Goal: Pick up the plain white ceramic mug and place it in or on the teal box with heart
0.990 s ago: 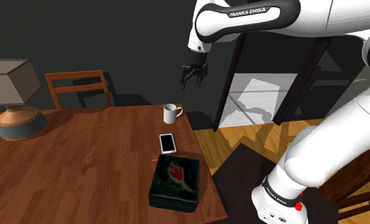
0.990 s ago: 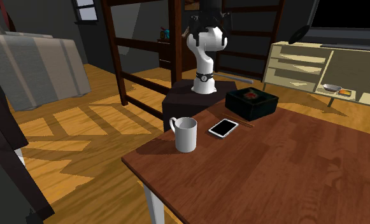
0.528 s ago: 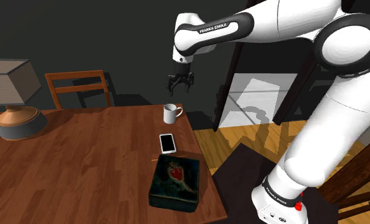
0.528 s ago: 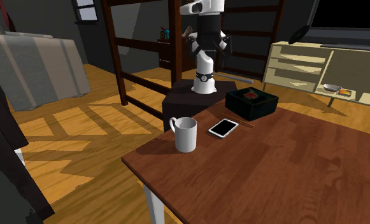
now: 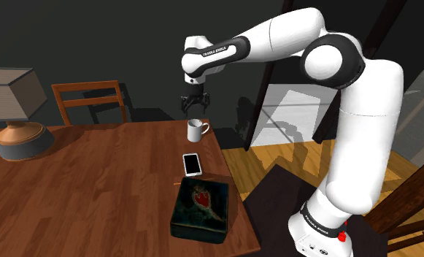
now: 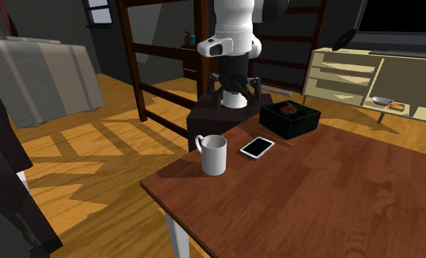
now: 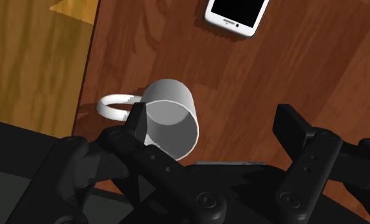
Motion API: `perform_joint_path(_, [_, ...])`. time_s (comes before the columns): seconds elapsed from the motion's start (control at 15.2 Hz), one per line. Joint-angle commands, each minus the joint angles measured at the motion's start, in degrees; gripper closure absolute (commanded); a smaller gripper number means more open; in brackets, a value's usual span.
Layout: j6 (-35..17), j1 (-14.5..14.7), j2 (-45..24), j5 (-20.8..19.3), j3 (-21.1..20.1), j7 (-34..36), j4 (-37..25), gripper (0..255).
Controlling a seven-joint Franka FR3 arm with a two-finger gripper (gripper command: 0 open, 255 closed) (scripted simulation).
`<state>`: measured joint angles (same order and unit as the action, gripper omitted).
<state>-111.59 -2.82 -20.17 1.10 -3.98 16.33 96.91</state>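
Where the gripper point(image 5: 194, 108) hangs: just above the mug point(image 5: 196, 130), fingers wide apart, empty.
Mug: white, upright on table point(image 5: 93, 182), under gripper, close to one finger.
Dark teal box point(image 5: 201, 209): beyond phone point(image 5: 192, 163) from gripper.

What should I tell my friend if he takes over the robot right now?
Pincer: open, empty, hovering above the white mug.
Mug: upright on the wooden table, near the far corner in the shoulder view.
Box: the dark teal box with heart sits shut at the table's near edge. A phone lies between it and the mug.
Done: nothing grasped yet.
Left: lower, grip the mug, lift it, carry it past the phone, and set it on the box.
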Motion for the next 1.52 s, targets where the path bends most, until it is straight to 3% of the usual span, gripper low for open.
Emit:
perform_joint_path(0.0, [0.38,0.05,-4.6,-0.34,0.34,0.79,-3.88,0])
perform_joint_path(0.4, [3.96,0.25,-19.17,-0.88,1.4,2.8,-18.97,0])
perform_joint_path(0.92, [-1.21,0.32,-20.39,-0.9,1.43,2.81,-15.01,0])
perform_joint_path(1.39, [-1.19,0.32,-20.41,-0.9,1.43,2.81,-15.05,0])
perform_joint_path(1.45, [-1.19,0.32,-20.41,-0.9,1.43,2.81,-15.05,255])
